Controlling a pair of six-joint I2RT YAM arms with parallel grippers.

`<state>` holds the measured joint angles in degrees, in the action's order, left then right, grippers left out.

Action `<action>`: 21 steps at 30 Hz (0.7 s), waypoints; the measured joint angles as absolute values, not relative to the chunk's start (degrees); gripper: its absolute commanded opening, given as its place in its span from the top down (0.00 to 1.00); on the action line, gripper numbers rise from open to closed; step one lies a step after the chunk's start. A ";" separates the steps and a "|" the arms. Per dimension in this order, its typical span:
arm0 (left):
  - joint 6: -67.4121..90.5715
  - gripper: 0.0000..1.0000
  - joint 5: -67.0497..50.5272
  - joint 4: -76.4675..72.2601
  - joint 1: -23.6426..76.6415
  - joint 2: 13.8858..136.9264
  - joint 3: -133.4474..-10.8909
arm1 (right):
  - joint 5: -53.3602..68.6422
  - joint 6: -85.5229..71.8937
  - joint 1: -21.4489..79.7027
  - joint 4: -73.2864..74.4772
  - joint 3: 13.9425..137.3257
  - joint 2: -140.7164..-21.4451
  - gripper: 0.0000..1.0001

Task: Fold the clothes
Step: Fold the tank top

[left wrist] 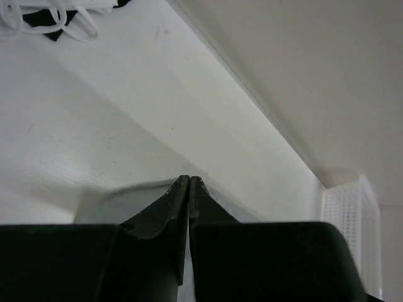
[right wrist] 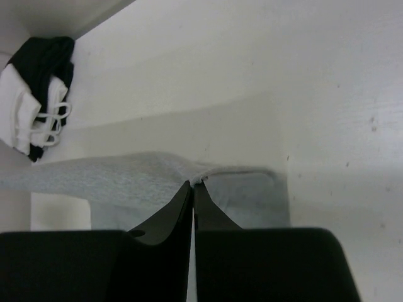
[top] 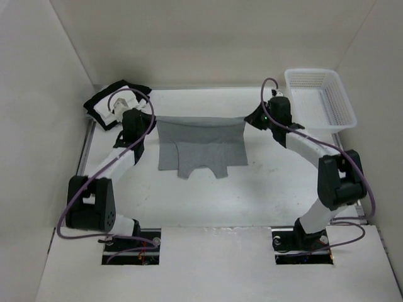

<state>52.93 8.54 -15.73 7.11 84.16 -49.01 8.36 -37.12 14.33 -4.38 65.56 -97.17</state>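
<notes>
We see the grey garment [top: 201, 148] spread across the far half of the table [top: 208, 207], between the two arms. Its far edge runs as a straight, taut band from one gripper to the other. The rest of the cloth falls towards us and lies on the tabletop. The near edge is uneven, with a curved notch around its middle.

The left gripper [top: 151, 119] sits at the far left corner of the garment. In the left wrist view its fingers [left wrist: 173, 201] are pressed together to a point, and the jaws are closed. We can only faintly make out grey cloth below the tips there, but from above the corner runs straight into this gripper.

The right gripper [top: 249, 118] sits at the far right corner. In the right wrist view the jaws are closed on a pinch of grey fabric at the tips. The cloth [right wrist: 107, 179] stretches away to the left from that pinch, lifted off the table with a shadow under it.

A black-and-white bundle [top: 107, 100] lies in the far left corner of the table, just beyond the left arm and apart from the garment. A white mesh basket [top: 313, 71] stands at the far right, beside the right arm, and it also shows at the edge of the left wrist view [left wrist: 352, 233].
</notes>
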 measured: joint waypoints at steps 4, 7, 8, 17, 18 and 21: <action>53.60 0.99 7.44 -17.69 7.81 73.14 -38.92 | 8.36 -39.07 14.39 -8.29 52.38 -87.55 0.96; 54.06 0.99 5.98 -17.72 7.33 65.36 -30.65 | 7.73 -40.27 15.14 -9.32 43.88 -81.84 0.96; 54.26 0.99 5.39 -17.23 6.98 63.13 -28.42 | 7.44 -40.47 15.64 -9.52 41.47 -79.99 0.96; 54.41 0.99 1.74 -10.63 3.25 47.68 -16.73 | 3.33 -41.93 26.22 -8.05 25.50 -62.04 0.94; 54.41 0.99 1.50 -10.46 2.76 47.51 -15.79 | 2.68 -42.33 27.83 -7.73 24.32 -61.25 0.93; 54.50 0.95 1.04 -9.43 2.07 47.86 -12.82 | 1.85 -43.31 30.35 -6.52 21.87 -61.23 0.87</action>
